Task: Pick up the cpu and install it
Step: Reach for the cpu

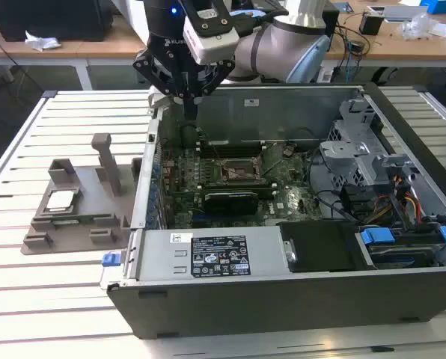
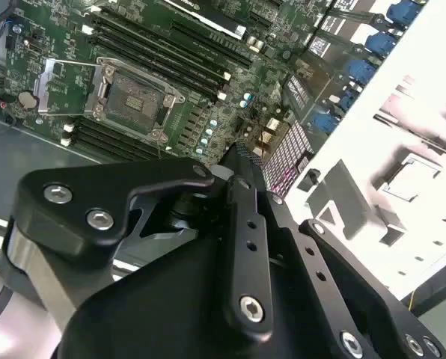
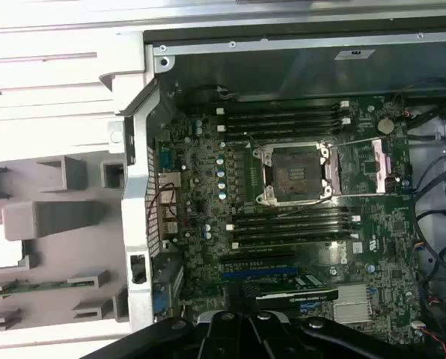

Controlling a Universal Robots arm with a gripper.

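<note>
- Big dark grey metal computer case (image 1: 283, 299) lay open, its green motherboard (image 3: 208, 187) exposed.
- Grey plastic holder (image 1: 81, 232) sat just beside it, on the exterior view's left.
- Black gripper (image 1: 191, 111) hovered over the case's edge, jaws pressed together, empty.
- Small silvery square cpu (image 1: 60, 200) rested in the holder. Pick-up not yet begun, and I'd judge it called for spread jaws squared above the chip.

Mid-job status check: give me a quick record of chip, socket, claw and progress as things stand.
chip: lying flat in the gray holder, outside the computer case, on the exterior view's left
socket: open and empty on the motherboard
claw: shut, holding nothing, above the case near its side facing the holder
progress: chip not yet picked up
</note>
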